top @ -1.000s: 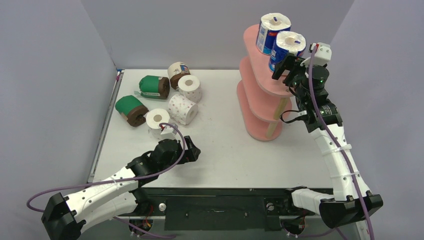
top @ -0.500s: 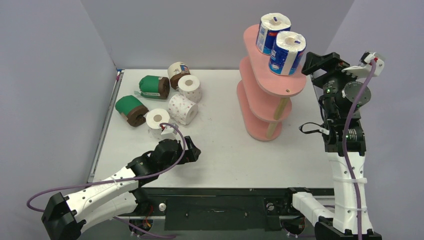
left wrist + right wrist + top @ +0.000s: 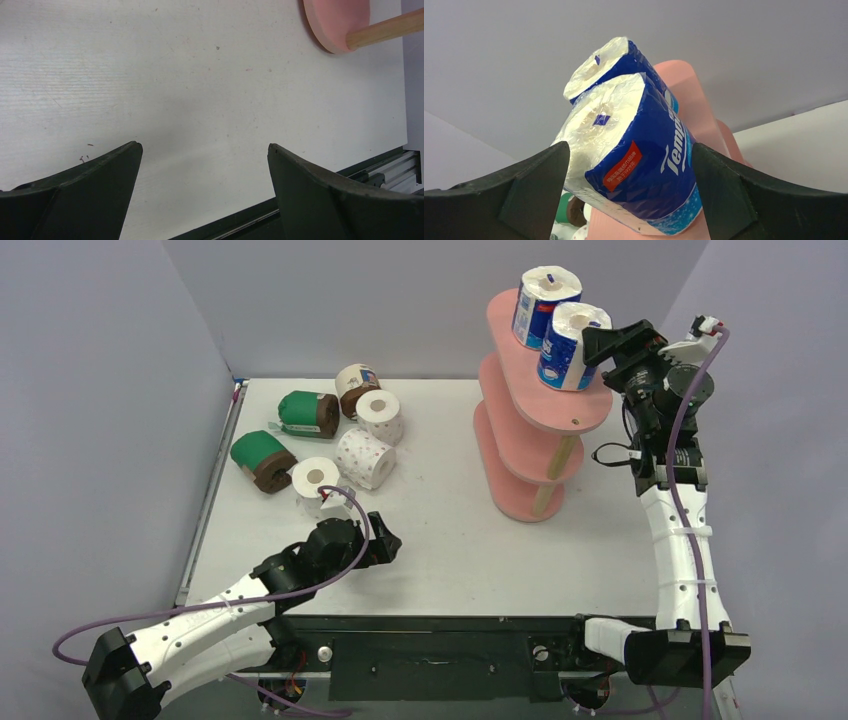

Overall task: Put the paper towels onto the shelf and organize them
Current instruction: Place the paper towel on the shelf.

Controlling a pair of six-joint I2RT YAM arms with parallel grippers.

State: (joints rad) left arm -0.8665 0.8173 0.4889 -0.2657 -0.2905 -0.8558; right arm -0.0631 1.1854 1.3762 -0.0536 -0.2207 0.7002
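The pink three-tier shelf (image 3: pixel 560 405) stands at the right. Two blue-white wrapped paper towels stand on its top tier, one at the back (image 3: pixel 546 305) and one in front (image 3: pixel 573 345). My right gripper (image 3: pixel 603 343) is open at the front roll's right side. In the right wrist view that roll (image 3: pixel 649 150) fills the gap between the spread fingers of the right gripper (image 3: pixel 630 145). Two green-wrapped rolls (image 3: pixel 308 412) (image 3: pixel 262 460), a cream-wrapped roll (image 3: pixel 356 387) and three white rolls (image 3: pixel 380 415) (image 3: pixel 365 458) (image 3: pixel 318 482) lie on the table at the left. My left gripper (image 3: pixel 390 545) (image 3: pixel 204 146) is open over bare table.
The shelf's bottom board (image 3: pixel 335 20) and a wooden post (image 3: pixel 385 30) show at the top right of the left wrist view. Grey walls close the table on three sides. The black rail (image 3: pixel 440 640) runs along the near edge.
The right arm pulled back to the right from the front blue roll, then swung in again beside it at top-tier height. The left arm and all rolls have not moved.
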